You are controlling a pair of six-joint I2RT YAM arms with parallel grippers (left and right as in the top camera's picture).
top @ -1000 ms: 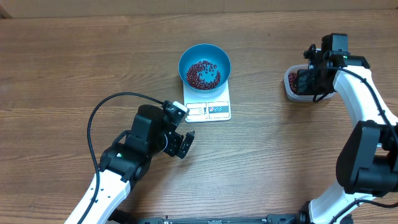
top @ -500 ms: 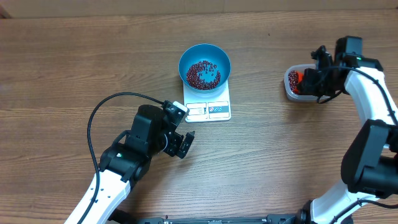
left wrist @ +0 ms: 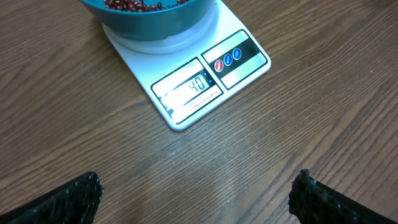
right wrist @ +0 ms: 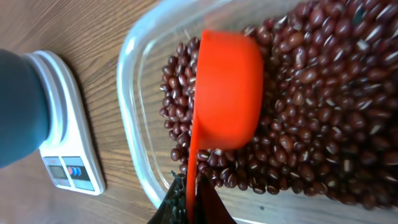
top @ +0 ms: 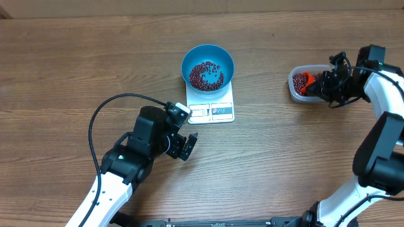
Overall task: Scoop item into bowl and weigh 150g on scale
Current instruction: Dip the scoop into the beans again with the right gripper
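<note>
The blue bowl [top: 207, 60] stands on the white scale [top: 211, 108], with a layer of red-brown beans [top: 206, 75] in it. The scale [left wrist: 193, 87] shows 40 on its display, and the bowl's [left wrist: 155, 18] lower wall is in the left wrist view. My left gripper [top: 183, 146] hangs open over bare table just in front of the scale, its fingertips [left wrist: 81, 193] far apart. My right gripper [right wrist: 191, 202] is shut on the thin handle of an orange scoop [right wrist: 227, 93]. The scoop's cup lies among the beans [right wrist: 323, 112] in the clear tub [right wrist: 134, 124].
The clear tub [top: 295, 90] sits at the right of the table, well apart from the scale [right wrist: 68, 155] and the bowl [right wrist: 18, 112]. A black cable [top: 95, 120] loops beside my left arm. The table's far edge runs along the top.
My right gripper has tilted but is still over the tub, and the orange scoop now shows in the beans. The left arm, bowl and scale have not moved.
</note>
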